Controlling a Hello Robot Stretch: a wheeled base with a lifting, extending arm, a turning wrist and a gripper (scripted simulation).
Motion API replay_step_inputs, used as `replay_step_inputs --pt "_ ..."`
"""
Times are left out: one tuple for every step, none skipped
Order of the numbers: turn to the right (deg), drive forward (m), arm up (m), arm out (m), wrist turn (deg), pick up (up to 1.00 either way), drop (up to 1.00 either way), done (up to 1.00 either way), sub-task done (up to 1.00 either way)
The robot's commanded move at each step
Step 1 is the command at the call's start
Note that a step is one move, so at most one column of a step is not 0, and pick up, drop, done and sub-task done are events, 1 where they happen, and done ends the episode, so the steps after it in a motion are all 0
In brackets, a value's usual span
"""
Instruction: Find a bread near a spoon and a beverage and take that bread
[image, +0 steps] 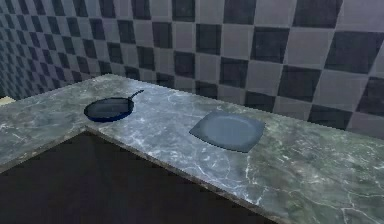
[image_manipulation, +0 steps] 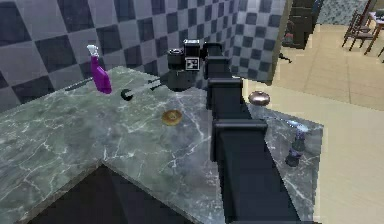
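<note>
A small round brown thing (image_manipulation: 171, 117), perhaps the bread, lies on the grey marble counter (image_manipulation: 90, 150) just left of the arm. The dark arm (image_manipulation: 240, 150) rises from the bottom edge and ends at two white marked squares (image_manipulation: 190, 46). The gripper's dark body (image_manipulation: 180, 78) hangs left of and below those squares, above the counter's far part. I cannot make out its far end, so I cannot tell whether it holds anything. A dark long-handled utensil (image_manipulation: 140, 90) lies left of the gripper. A dark bottle (image_manipulation: 294, 150) stands at the counter's right end.
A purple spray bottle (image_manipulation: 100, 70) stands by the checkered wall, a thin grey utensil (image_manipulation: 80, 86) to its left. A round brownish bowl (image_manipulation: 260, 98) sits right of the arm. Ahead, a dark pan (image: 112, 107) and a grey plate (image: 228, 130) lie on the counter. Chairs (image_manipulation: 360, 30) stand beyond.
</note>
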Motion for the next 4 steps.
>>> replay_step_inputs --pt "0.0 0.00 0.00 0.00 30.0 0.00 0.00 0.00 0.00" --pt "0.0 0.00 -0.16 0.00 0.0 0.00 0.00 0.00 0.00" --pt "0.0 0.00 0.00 0.00 0.0 1.00 0.00 0.00 0.00" --pt "0.0 0.00 0.10 0.00 0.0 0.00 0.00 0.00 0.00"
